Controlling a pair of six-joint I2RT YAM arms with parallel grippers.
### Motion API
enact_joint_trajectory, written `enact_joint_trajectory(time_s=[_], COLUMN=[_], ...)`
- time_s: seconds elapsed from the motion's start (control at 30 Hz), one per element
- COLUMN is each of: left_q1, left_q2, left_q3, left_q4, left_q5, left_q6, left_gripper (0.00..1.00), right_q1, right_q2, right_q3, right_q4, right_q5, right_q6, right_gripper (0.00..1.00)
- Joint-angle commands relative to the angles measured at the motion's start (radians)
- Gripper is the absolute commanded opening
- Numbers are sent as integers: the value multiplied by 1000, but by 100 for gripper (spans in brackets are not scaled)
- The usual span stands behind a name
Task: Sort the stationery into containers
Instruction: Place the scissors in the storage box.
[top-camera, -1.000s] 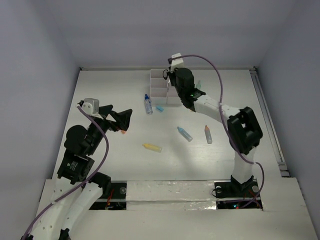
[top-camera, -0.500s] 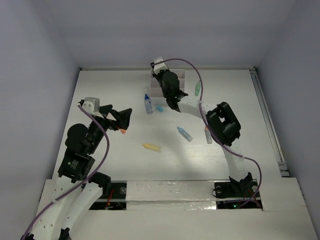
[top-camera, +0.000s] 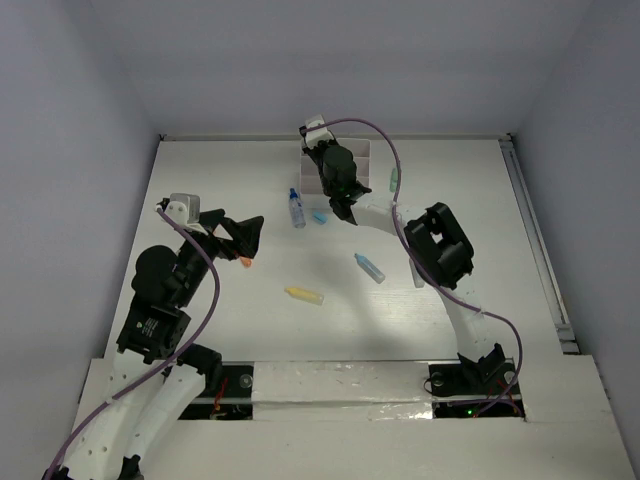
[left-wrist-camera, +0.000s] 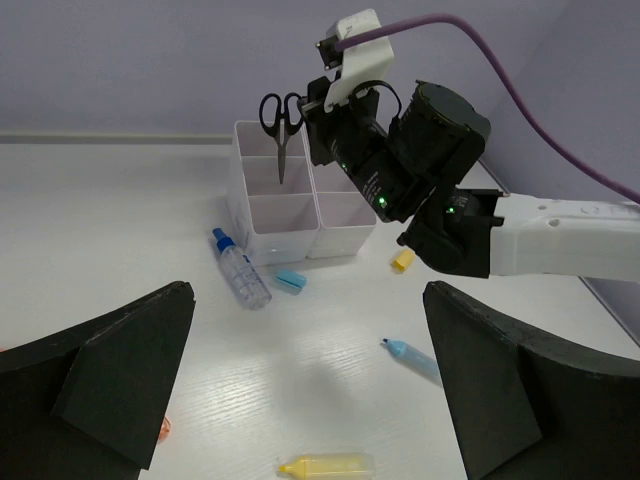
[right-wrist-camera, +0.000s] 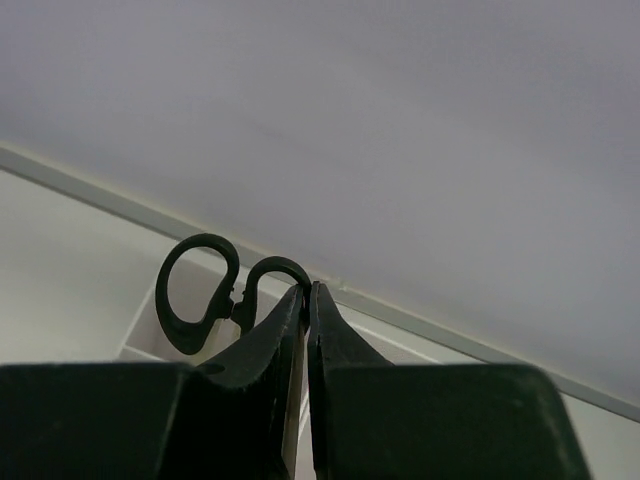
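The right arm's jaws are pressed narrow on the black-handled steel scissors (left-wrist-camera: 279, 125), gripping one of the handle loops so the loops stand up and the blades hang straight down. That upright hold suits a drop into a slot: the tip sits over, or just inside, the rear compartment of the white plastic divided organiser (left-wrist-camera: 283, 245) at the far side of the white desk (top-camera: 200, 190). We cannot tell whether the tip touches the bottom.

The left arm's jaws are spread wide and hold nothing. They hover over the left part of the desk, well apart from the organiser, which we judge keeps them clear of the right arm.

Unsorted pieces lie loose in front: a small clear bottle with a blue cap (left-wrist-camera: 240, 268), a light-blue eraser block (left-wrist-camera: 290, 281) just beside the organiser, a yellow marker (top-camera: 304, 295) and a blue marker (top-camera: 369, 267). We reckon the sorting is at an early stage.
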Motion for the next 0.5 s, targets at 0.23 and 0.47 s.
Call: enact_joint_trajectory(time_s=[0.23,0.47], left_q1=[11,20], left_q2=[6,10], left_q3=[26,24], left_q4=[41,39], left_q5=[19,15], left_q6=[8,10], left_gripper=[99,99], right_q1=[3,3], right_q2=[-12,-167], right_q3=[-11,-92], right_q4=[58,-50], right_q5=[12,-38], right_q6=[-16,75], right_gripper=[40,53])
